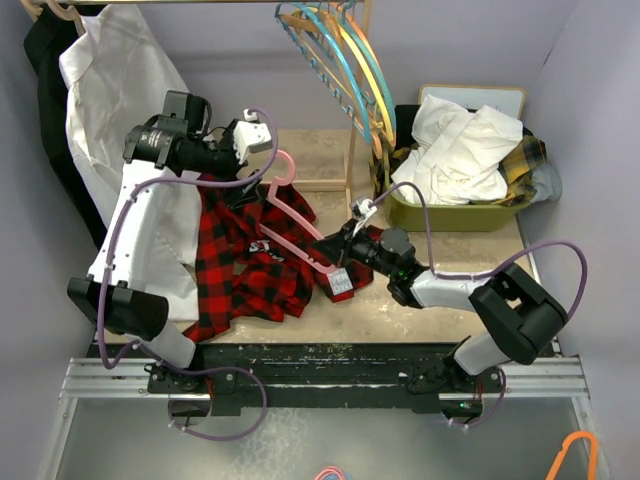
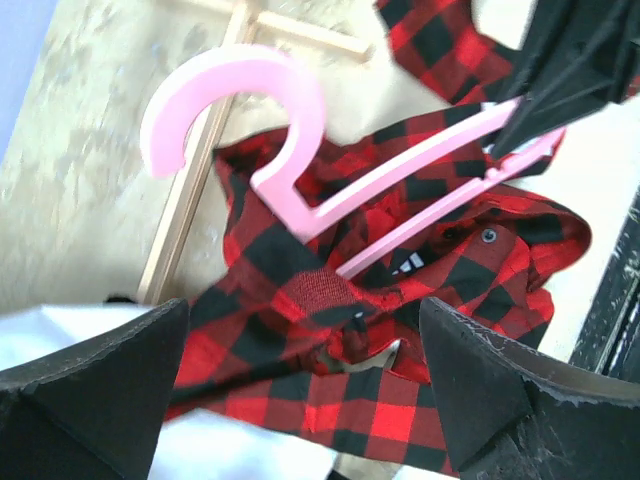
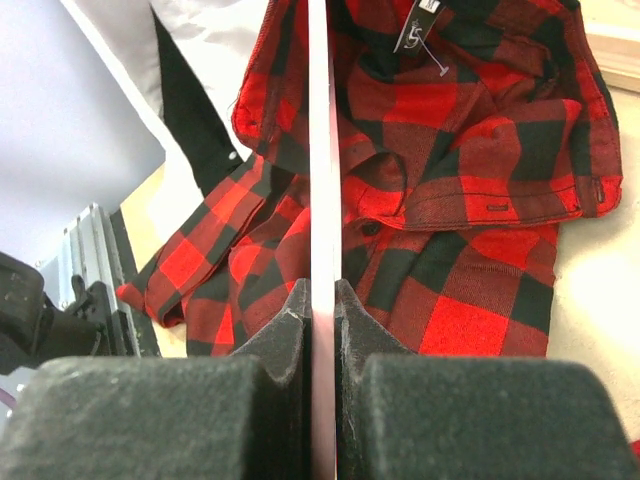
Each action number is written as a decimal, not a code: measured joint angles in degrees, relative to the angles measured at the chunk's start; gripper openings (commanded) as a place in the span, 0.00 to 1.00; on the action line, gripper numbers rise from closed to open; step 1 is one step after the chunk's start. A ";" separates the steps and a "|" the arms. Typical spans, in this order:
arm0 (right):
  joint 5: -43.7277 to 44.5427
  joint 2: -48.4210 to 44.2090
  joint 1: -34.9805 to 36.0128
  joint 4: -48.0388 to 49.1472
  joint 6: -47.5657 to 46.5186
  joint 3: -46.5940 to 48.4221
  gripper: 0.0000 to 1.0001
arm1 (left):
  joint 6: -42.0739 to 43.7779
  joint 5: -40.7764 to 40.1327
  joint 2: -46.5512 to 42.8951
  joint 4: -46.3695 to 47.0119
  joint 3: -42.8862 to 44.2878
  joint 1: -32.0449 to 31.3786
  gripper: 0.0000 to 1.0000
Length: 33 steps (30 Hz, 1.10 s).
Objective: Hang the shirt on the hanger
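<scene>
The shirt (image 1: 248,262) lies rumpled on the table (image 1: 439,319), left of centre, one sleeve trailing toward the near edge, its collar and white lettering turned up. Across it slants the hanger (image 1: 292,212), hook toward the far side and lifted clear of the cloth, its lower corner caught by the right gripper (image 3: 322,300). From the right wrist the two fingers are pressed hard against the thin pink bar, seen edge-on, with no gap either side of it. The right arm reaches low across the table from its base, forearm nearly level, pointing left and away. The left gripper (image 2: 305,320) stands spread wide above the shirt's collar region, nothing between its fingers (image 2: 95,390); their tips are well clear of the cloth. The left arm rises from its base, folds at the elbow and bends down over the shirt's far edge. From above, its fingers are lost against the dark plaid. A white shirt (image 1: 110,90) hangs behind the left arm, and a green bin (image 1: 455,215) of clothes sits at far right.
</scene>
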 measured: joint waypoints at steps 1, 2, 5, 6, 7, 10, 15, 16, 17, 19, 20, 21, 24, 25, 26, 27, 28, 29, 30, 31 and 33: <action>-0.52 0.24 0.00 1.42 -0.72 -0.48 0.00 | 3.50 2.12 0.81 -2.62 1.77 -0.13 0.99; -1.05 0.35 0.00 2.60 -1.38 -0.96 0.00 | 6.08 3.56 1.79 -4.74 3.23 -0.20 0.99; -1.97 0.33 0.00 5.86 -3.67 -2.75 0.00 | 13.86 8.17 6.88 -11.23 8.74 -0.20 1.00; -2.25 0.20 0.00 6.73 -4.68 -3.37 0.00 | 16.46 9.68 8.87 -13.07 9.92 0.02 0.99; -2.60 -0.13 -0.02 7.21 -5.60 -3.96 0.00 | 18.27 10.58 10.25 -14.34 10.38 0.22 0.98; -3.08 -2.34 -0.02 8.07 -8.37 -6.12 0.00 | 24.90 11.96 13.99 -17.79 10.51 1.33 0.90; -3.15 -7.98 -0.02 7.65 -13.03 -8.13 0.00 | 29.90 12.04 16.33 -20.41 12.00 2.05 0.72; -3.13 -8.90 -0.02 7.63 -13.79 -8.15 0.00 | 30.36 12.04 16.55 -20.48 12.57 2.03 0.72; -3.15 -9.53 -0.02 7.61 -14.36 -8.17 0.00 | 30.82 12.07 16.59 -20.55 12.81 2.01 0.72; -3.15 -10.49 -0.02 7.52 -15.43 -8.17 0.00 | 31.50 12.09 16.59 -20.98 12.81 1.99 0.71; -3.17 -10.73 -0.02 7.43 -15.96 -8.17 0.00 | 31.89 12.13 16.59 -21.14 12.59 1.99 0.70; -3.17 -10.78 -0.02 7.28 -16.17 -8.17 0.00 | 32.33 12.15 16.59 -21.22 12.11 1.99 0.68; -3.21 -10.80 -0.02 6.14 -16.94 -8.17 0.00 | 32.92 12.44 16.57 -21.55 9.97 1.99 0.18; -3.19 -10.80 -0.02 5.70 -17.11 -8.17 0.00 | 32.94 12.63 16.57 -21.66 9.14 1.99 0.00; -3.19 -10.80 -0.02 5.35 -17.22 -8.17 0.00 | 33.31 12.90 16.57 -21.70 8.28 1.99 0.00; -2.45 -10.78 -0.11 4.72 -17.53 -8.17 0.00 | 34.60 12.92 16.57 -22.47 7.41 1.99 0.00; -1.84 -10.78 -0.72 4.00 -17.86 -8.17 0.00 | 35.30 12.83 16.39 -23.76 6.64 1.97 0.00; -1.84 -10.75 -1.07 3.61 -18.10 -8.17 0.00 | 35.74 12.83 16.11 -24.09 5.88 1.90 0.00; -1.88 -10.75 -1.03 3.50 -18.40 -8.17 0.00 | 36.15 12.87 15.85 -24.09 5.38 1.90 0.00; -1.88 -10.75 -0.94 3.50 -18.45 -8.17 0.00 | 36.57 12.94 15.52 -24.04 4.96 1.95 0.00; -1.86 -10.80 -0.79 3.52 -18.62 -8.17 0.00 | 37.42 13.05 14.36 -23.89 3.72 2.01 0.00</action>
